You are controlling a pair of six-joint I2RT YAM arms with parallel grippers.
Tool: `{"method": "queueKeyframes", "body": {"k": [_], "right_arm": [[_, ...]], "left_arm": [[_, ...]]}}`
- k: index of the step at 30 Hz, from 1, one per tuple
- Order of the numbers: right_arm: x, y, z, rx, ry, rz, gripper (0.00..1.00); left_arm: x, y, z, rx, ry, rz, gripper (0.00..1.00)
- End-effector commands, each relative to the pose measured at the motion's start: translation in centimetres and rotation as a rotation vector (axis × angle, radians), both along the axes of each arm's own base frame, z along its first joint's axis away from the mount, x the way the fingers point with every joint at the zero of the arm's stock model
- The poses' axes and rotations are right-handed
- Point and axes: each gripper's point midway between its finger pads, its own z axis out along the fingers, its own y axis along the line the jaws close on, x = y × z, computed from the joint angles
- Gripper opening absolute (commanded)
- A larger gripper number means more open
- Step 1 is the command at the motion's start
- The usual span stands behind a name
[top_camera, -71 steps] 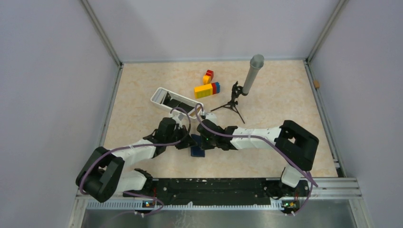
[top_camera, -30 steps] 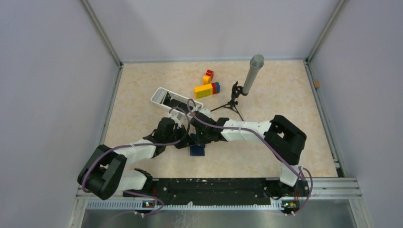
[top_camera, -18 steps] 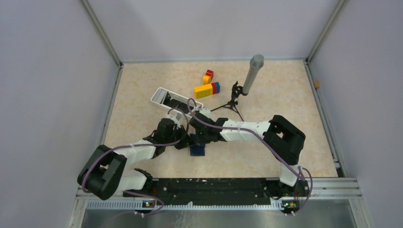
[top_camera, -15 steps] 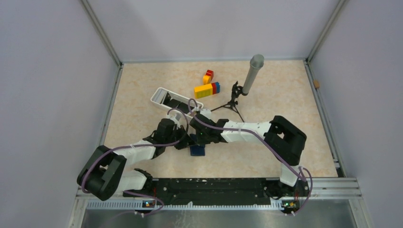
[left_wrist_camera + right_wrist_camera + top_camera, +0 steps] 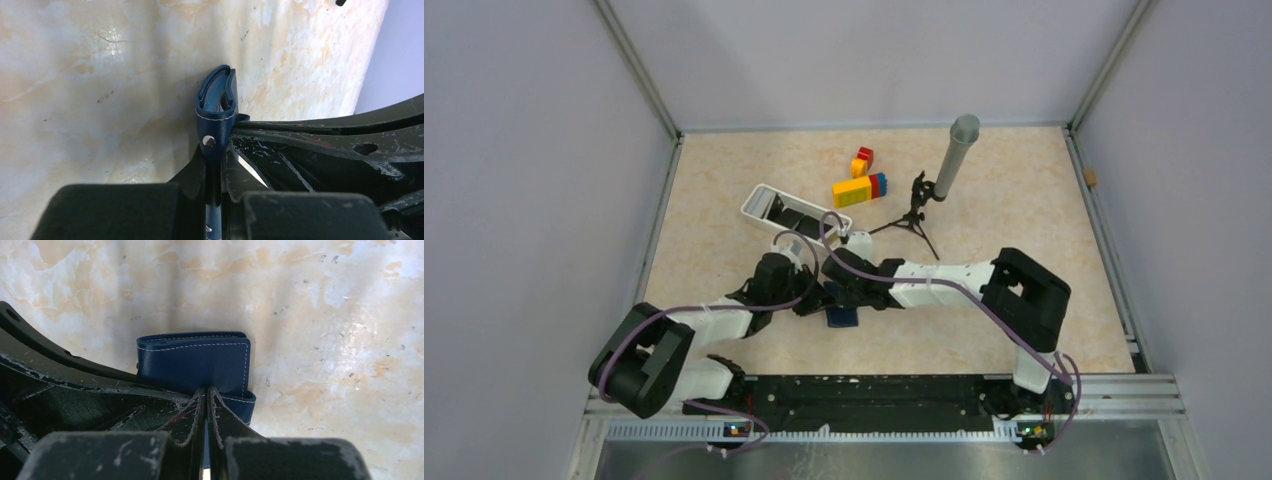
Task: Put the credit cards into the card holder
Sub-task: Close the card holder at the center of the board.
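The navy card holder (image 5: 842, 317) sits at the table's middle, between both arms. My left gripper (image 5: 215, 160) is shut on one leaf of the card holder (image 5: 216, 100), which stands on edge and bows open at its far end. My right gripper (image 5: 206, 390) is shut, its tips pressed against the near edge of the card holder (image 5: 192, 362), over a lower leaf that peeks out. No card shows between its fingers. Dark credit cards (image 5: 809, 218) lie in the white tray (image 5: 754, 205) behind. In the top view the left gripper (image 5: 820, 303) and right gripper (image 5: 836, 298) meet at the holder.
Yellow, blue and red toy blocks (image 5: 859, 188) and a smaller block stack (image 5: 862, 160) lie beyond the tray. A grey cylinder (image 5: 954, 150) leans on a small black tripod (image 5: 914, 218) at back right. Grey walls enclose the table on three sides.
The right arm has only shifted slightly at the card holder. The left arm holds still, and both grippers stay shut.
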Motion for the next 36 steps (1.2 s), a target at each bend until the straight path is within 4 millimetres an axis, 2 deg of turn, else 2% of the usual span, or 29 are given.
{"method": "queueKeyframes", "body": {"k": [1, 8, 16, 24, 36], "right_arm": [[-5.1, 3.0, -0.8, 0.111, 0.106, 0.067, 0.0], [-5.1, 2.0, -0.5, 0.094, 0.083, 0.03, 0.0], [-4.9, 2.5, 0.7, 0.148, 0.057, 0.025, 0.0], [-5.3, 1.8, 1.4, 0.169, 0.042, -0.018, 0.0], [-6.7, -0.6, -0.8, 0.191, 0.054, -0.163, 0.0]], "left_arm": [[0.1, 1.0, -2.4, 0.077, 0.003, 0.051, 0.0], [0.2, 1.6, -2.9, 0.096, 0.004, 0.072, 0.0], [-0.2, 1.8, -3.9, 0.108, 0.028, 0.071, 0.0], [0.0, 2.0, -4.3, 0.113, 0.034, 0.092, 0.0], [0.7, 2.4, -4.5, 0.09, 0.032, 0.173, 0.0]]}}
